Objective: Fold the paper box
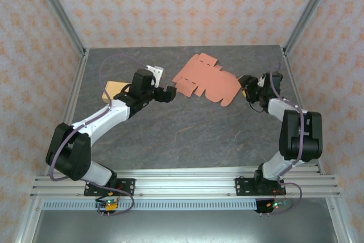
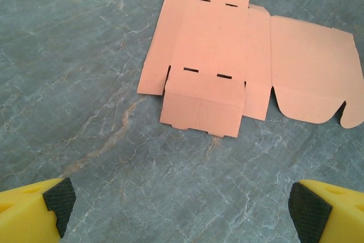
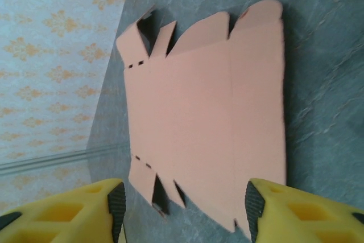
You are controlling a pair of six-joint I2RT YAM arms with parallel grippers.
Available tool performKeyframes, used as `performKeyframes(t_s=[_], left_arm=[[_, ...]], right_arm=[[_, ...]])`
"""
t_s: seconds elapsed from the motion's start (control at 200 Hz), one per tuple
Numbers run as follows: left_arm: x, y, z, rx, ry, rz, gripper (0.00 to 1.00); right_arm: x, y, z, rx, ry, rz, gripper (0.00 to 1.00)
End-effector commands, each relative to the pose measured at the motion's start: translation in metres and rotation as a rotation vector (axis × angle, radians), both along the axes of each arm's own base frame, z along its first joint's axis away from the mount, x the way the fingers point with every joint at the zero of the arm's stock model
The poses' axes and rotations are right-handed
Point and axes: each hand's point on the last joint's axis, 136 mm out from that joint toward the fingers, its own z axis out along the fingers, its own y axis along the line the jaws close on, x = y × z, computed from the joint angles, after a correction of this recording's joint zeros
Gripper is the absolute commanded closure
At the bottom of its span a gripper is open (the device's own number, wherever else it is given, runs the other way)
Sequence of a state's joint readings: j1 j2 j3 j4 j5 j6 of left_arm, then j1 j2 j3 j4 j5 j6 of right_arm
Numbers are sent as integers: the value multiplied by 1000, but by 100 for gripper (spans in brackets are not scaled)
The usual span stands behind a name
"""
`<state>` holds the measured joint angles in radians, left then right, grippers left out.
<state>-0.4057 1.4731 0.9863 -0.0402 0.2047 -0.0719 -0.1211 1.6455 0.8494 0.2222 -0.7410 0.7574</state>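
Salmon box blank on grey marble-look top, patterned walls.

Paper box (image 1: 206, 79): flat salmon-orange, plain, w/ short dark slit marks; looks paler peach in the right wrist view. Table (image 1: 187, 135): dk grey w/ thin lighter veins, a few rusty streaks. Walls (image 1: 182, 4): pale pinkish-white, repeating orange floral motif. Arms (image 1: 99, 119): black & white sections. Left gripper (image 2: 183, 208) & right gripper (image 3: 185, 206): bright yellow fingers (image 2: 23, 217), black textured pads (image 2: 60, 203). Cable (image 1: 102, 72): purplish. Frame (image 1: 182, 183): silver metal. Flat piece (image 1: 111, 92) behind the left arm: tan-brown, plain.
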Motion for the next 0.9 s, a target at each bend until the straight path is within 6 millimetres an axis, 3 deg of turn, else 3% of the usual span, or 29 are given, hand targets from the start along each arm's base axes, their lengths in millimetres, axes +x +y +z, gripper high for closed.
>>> performKeyframes(t_s=[0.0, 0.22, 0.415, 0.506, 0.551, 0.701, 0.896], left_arm=[[4, 5, -7, 30, -2, 23, 0], [-3, 17, -16, 50, 36, 79, 0], [-7, 24, -13, 69, 30, 91, 0], [-7, 25, -13, 76, 39, 99, 0], [-8, 25, -13, 73, 42, 97, 0], [-10, 22, -11, 69, 40, 77, 0], [-17, -3, 9, 61, -88, -114, 0]], right_arm=[[9, -1, -26, 5, 32, 45, 39], [33, 3, -47, 45, 25, 69, 40], [50, 25, -55, 64, 20, 143, 48], [57, 38, -58, 86, 14, 168, 54], [60, 46, -58, 94, 3, 182, 62], [65, 54, -33, 160, -70, 151, 100], [45, 51, 26, 273, -95, 15, 100]])
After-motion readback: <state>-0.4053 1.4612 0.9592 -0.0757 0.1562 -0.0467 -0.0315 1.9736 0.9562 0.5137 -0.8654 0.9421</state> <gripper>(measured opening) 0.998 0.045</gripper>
